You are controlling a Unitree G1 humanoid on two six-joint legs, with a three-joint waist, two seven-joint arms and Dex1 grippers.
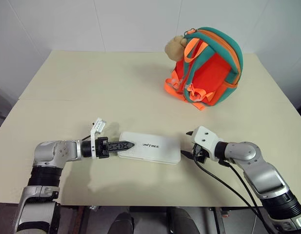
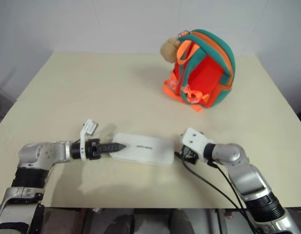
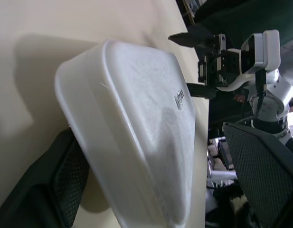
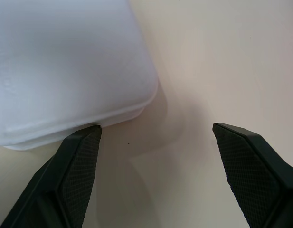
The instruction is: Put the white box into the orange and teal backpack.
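- We find the left gripper [image 1: 122, 145] at the white box's nine o'clock end, its fingers spread wide; in the left wrist view one finger [image 3: 56, 190] lies low beside the box end and the other [image 3: 260, 166] stands off to the far side.
- We record the white box [image 1: 151, 147] lying flat on the cream table [image 1: 91, 87], near the front edge, lettering up.
- We note the right gripper [image 4: 160, 166] at the box's three o'clock end, fingers apart, one fingertip [image 4: 84, 142] at the box corner, nothing clasped.
- We see the orange and teal backpack [image 1: 209, 68] upright at one o'clock from the box, well apart, a tan plush charm [image 1: 175, 47] at its top.
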